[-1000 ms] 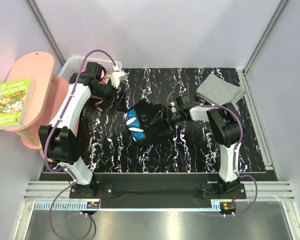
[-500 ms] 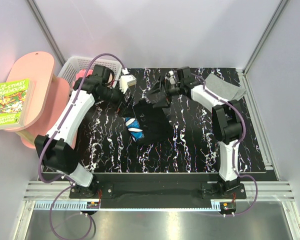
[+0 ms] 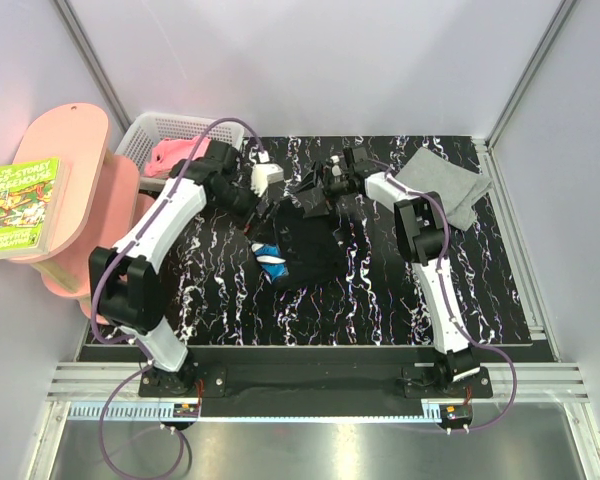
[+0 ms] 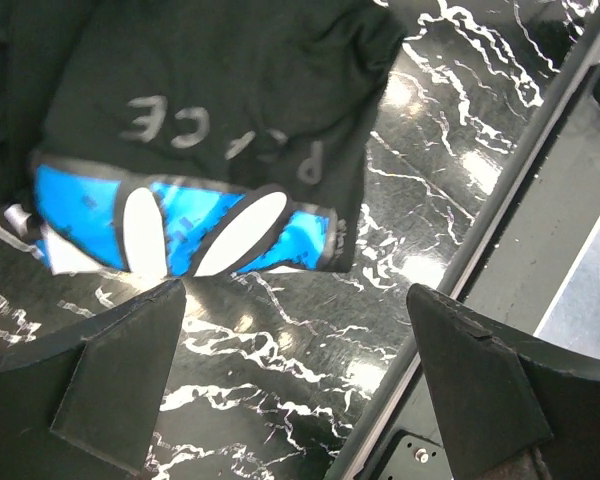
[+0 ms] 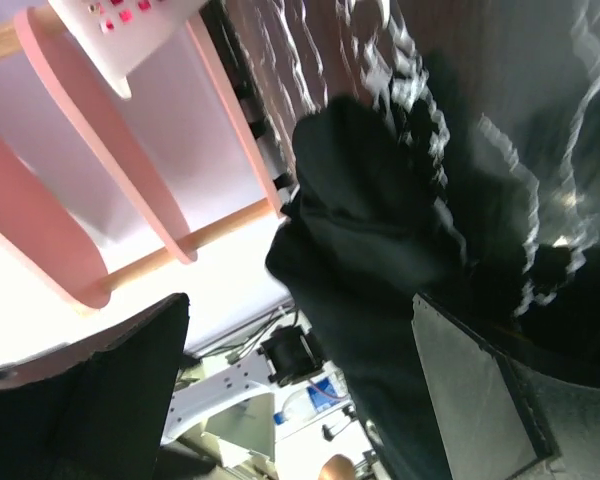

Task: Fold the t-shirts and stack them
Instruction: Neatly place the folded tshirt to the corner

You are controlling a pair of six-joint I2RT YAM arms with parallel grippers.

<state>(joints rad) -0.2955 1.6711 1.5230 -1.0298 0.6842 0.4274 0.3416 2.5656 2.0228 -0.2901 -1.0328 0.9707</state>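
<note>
A crumpled black t-shirt (image 3: 305, 250) with a blue and white daisy print (image 3: 270, 258) lies mid-table. In the left wrist view the black t-shirt (image 4: 210, 110) shows its print just beyond my left gripper (image 4: 295, 310), which is open over bare marble. From above, my left gripper (image 3: 258, 212) hovers at the shirt's far-left edge. My right gripper (image 3: 315, 195) is at the shirt's far edge. In its own view my right gripper (image 5: 298, 320) is open, with the black t-shirt (image 5: 380, 220) bunched close to the right finger (image 5: 490, 400). A folded light grey t-shirt (image 3: 442, 182) lies at the far right.
A white basket (image 3: 145, 135) at the far left holds a pink t-shirt (image 3: 170, 155). Beside it stands a pink shelf (image 3: 70, 150) with a book (image 3: 25, 205) on it. The marble mat's near edge and a metal rail (image 4: 500, 250) show in the left wrist view.
My right gripper swung from the shirt's right side to its far edge, and the cloth spread that way. My left arm shifted slightly rightward and nearer beside the shirt.
</note>
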